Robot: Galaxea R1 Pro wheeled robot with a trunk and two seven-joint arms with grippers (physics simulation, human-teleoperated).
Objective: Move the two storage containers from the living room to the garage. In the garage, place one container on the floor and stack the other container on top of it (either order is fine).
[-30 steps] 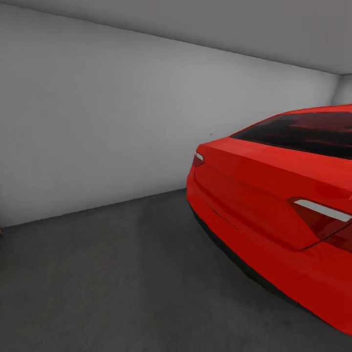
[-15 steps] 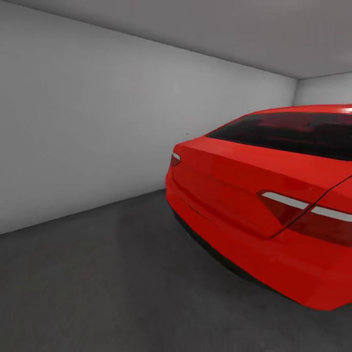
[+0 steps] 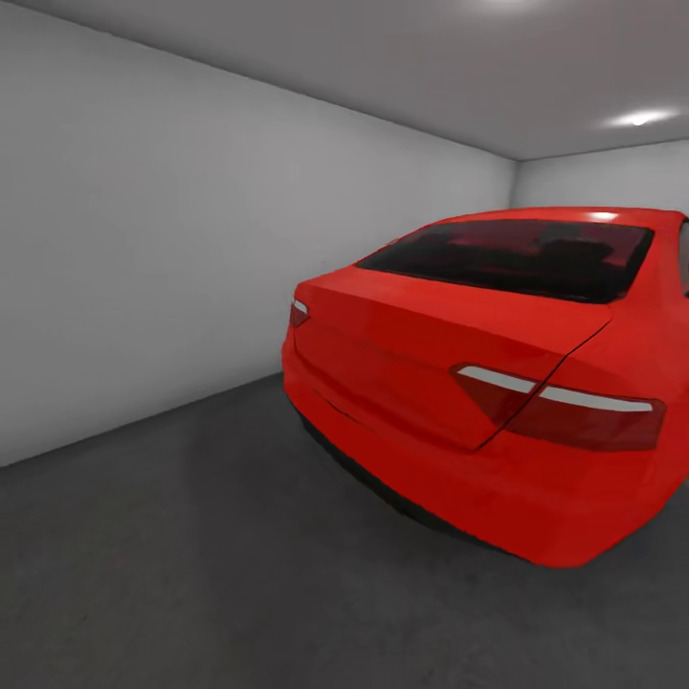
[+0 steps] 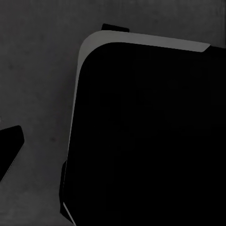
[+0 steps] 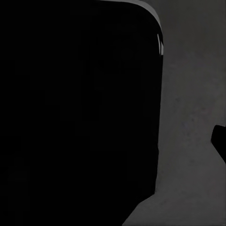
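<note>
The head view is showing the garage. Taking the red car (image 3: 478,383) as the landmark and reading left to right: a plain light-grey wall (image 3: 144,268) is running along the car's left flank and meeting a second grey wall beyond the car's roof. The dark concrete floor (image 3: 191,555) is lying bare between that wall and the car, and is spreading in front of the car's rear bumper. The car is presenting its boot lid, dark rear window and tail lamps to the camera, standing near the middle and right of the frame.

The two storage bins are not appearing in these pictures, so their place cannot be stated.

In the left wrist view a large black body with a pale rounded edge (image 4: 141,141) is hanging over the concrete; in the right wrist view a like black body (image 5: 80,113) is doing the same. These are probably parts of the robot itself. A small dark tip is intruding at the frame edge in each wrist view, but neither pincer's opening can be told.

Judgement: the robot is in a travel step inside the garage, not a placing step. The next move is calling for locating a bin, or a bare patch of floor left of the car, before any stacking.
</note>
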